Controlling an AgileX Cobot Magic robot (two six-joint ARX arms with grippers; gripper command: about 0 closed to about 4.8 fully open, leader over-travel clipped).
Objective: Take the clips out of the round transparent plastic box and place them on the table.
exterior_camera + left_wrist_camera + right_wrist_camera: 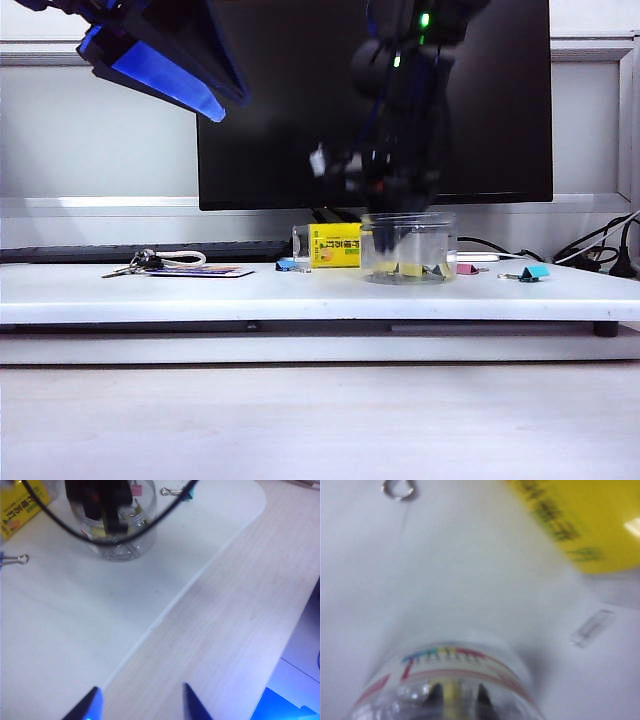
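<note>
The round transparent plastic box (408,247) stands on the white table (300,296), right of centre. Pale-yellow clips (411,268) lie on its floor. My right gripper (392,238) reaches down into the box from above. In the right wrist view its dark fingertips (437,696) stand inside the box (445,656), and the right gripper (458,696) is part open round an upright pale-yellow clip (452,697); the picture is blurred. My left gripper (141,697) hangs high at the left, open and empty, its blue fingertips (94,700) over the table's edge. It sees the box (142,527) from afar.
A clear bottle with a yellow label (335,245) stands just left of the box. Also on the table are a small blue clip (287,264), a pink clip (467,269), a teal clip (535,271), keys (148,261) on a card and cables (600,250). A monitor (280,120) stands behind.
</note>
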